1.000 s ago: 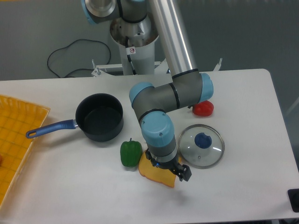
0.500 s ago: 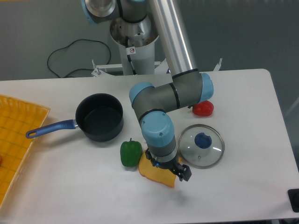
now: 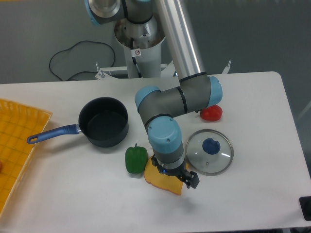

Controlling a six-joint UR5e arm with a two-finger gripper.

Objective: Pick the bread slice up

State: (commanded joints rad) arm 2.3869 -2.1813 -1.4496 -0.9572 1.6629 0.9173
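At the far left edge a yellow tray (image 3: pixel 19 145) juts onto the white table (image 3: pixel 73 194). Next comes one dark saucepan (image 3: pixel 103 121) with a blue handle, then one green pepper (image 3: pixel 135 158). Just right of that pepper lies the bread slice (image 3: pixel 160 181), flat on the table, and my gripper (image 3: pixel 176 177) sits directly over it, covering its upper right part; only its lower and left parts show. My jaws show below my wrist, wide open, but I cannot tell from this camera whether they touch the slice. Right of me rests one glass lid (image 3: pixel 209 151) with a blue knob, and behind it one red pepper (image 3: pixel 212 113), partly behind my forearm.
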